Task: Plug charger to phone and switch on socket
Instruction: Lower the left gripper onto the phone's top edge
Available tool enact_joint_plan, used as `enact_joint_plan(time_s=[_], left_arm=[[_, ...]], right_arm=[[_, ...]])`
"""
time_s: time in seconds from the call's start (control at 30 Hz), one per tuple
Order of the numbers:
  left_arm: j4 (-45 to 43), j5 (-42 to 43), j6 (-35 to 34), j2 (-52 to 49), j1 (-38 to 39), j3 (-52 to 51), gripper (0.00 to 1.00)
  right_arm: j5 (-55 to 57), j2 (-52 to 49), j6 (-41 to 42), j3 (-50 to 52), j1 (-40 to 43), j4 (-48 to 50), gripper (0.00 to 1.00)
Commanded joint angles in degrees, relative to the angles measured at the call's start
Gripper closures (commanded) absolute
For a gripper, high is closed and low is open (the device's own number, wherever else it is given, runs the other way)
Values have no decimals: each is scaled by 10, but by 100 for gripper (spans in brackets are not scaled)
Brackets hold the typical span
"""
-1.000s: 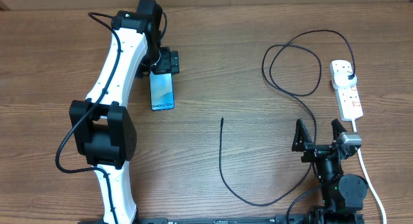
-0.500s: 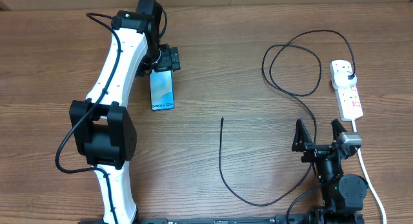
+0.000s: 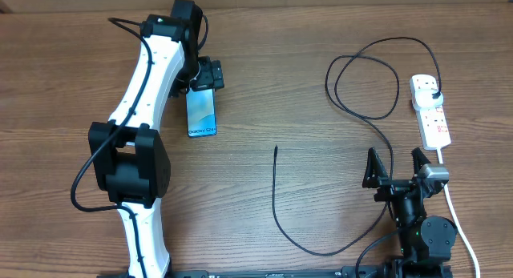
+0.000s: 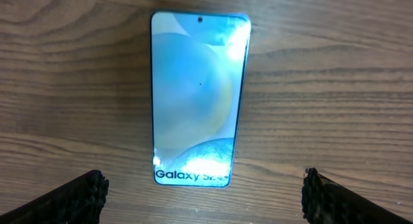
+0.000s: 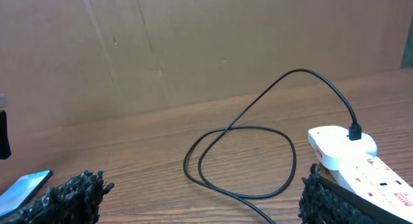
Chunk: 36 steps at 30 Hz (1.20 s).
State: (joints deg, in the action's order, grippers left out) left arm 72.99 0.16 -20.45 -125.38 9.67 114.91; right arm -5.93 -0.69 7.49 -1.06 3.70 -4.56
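Observation:
The phone (image 3: 202, 114) lies flat on the wooden table, light blue screen up, its "Galaxy S24" text toward the front; it also shows in the left wrist view (image 4: 197, 98). My left gripper (image 3: 206, 75) hovers over the phone's far end, open and empty, its fingertips wide apart (image 4: 205, 197). The black charger cable (image 3: 365, 78) loops from its plug in the white socket strip (image 3: 431, 110) down to a free tip (image 3: 276, 148) at table centre. My right gripper (image 3: 394, 167) is open and empty near the front edge, beside the strip (image 5: 352, 162) and the cable loop (image 5: 242, 159).
The strip's white cord (image 3: 458, 218) runs toward the front right edge past my right arm. A brown cardboard wall (image 5: 193, 43) stands behind the table. The left arm's white links (image 3: 140, 94) stretch over the table's left side.

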Motion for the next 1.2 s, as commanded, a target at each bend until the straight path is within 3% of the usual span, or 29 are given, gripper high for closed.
enact_joint_plan(time_s=[0.0,0.37,1.17], left_arm=[[-7,-8,12,-10,0,-24,0],[-79,-8,33,-10,0,-111,0],[-154,-8,37,-10,-5,-173,0]], right_arm=[[5,5,-2,6,-2,2,0],[5,5,-2,6,-2,2,0],[5,5,-2,6,-2,2,0]])
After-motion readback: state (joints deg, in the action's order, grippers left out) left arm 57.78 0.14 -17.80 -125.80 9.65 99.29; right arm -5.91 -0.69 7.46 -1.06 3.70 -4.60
